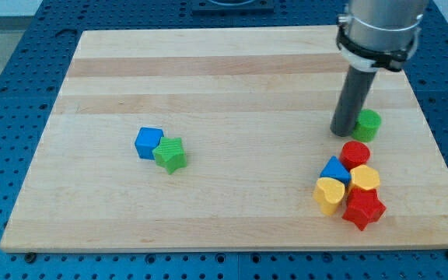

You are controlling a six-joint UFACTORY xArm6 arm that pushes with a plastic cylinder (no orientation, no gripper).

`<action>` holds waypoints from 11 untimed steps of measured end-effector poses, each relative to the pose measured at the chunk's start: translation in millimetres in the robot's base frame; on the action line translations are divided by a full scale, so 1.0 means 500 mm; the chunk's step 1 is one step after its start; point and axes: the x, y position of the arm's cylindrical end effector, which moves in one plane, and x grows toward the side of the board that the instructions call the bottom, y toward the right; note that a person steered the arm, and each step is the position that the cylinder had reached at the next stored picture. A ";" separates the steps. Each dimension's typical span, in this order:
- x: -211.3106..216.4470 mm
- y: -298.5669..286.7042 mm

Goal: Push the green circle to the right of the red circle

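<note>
1. no fingers on this rig, so nothing opens, closes or clamps; my tip is the lower end of a straight dark rod, resting on the board just to the view's left of the green circle, touching it or nearly so.
2. wooden board; pale, smooth planks with visible grain, lying on a blue perforated table.
3. the relation that matters: the green circle lies to the view's right of my tip and just above the red circle, slightly right of it; i judge it must travel toward the view's bottom and right, so my tip would need to come round to its upper side first.
4. cluster below the red circle, packed close together; a blue triangular block, a yellow heart, a yellow block of rounded many-sided shape, a red star.
5. well apart at the view's left; a blue cube touching a green star; all blocks look matte, hard and chunky.
</note>
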 end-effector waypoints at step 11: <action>0.103 0.122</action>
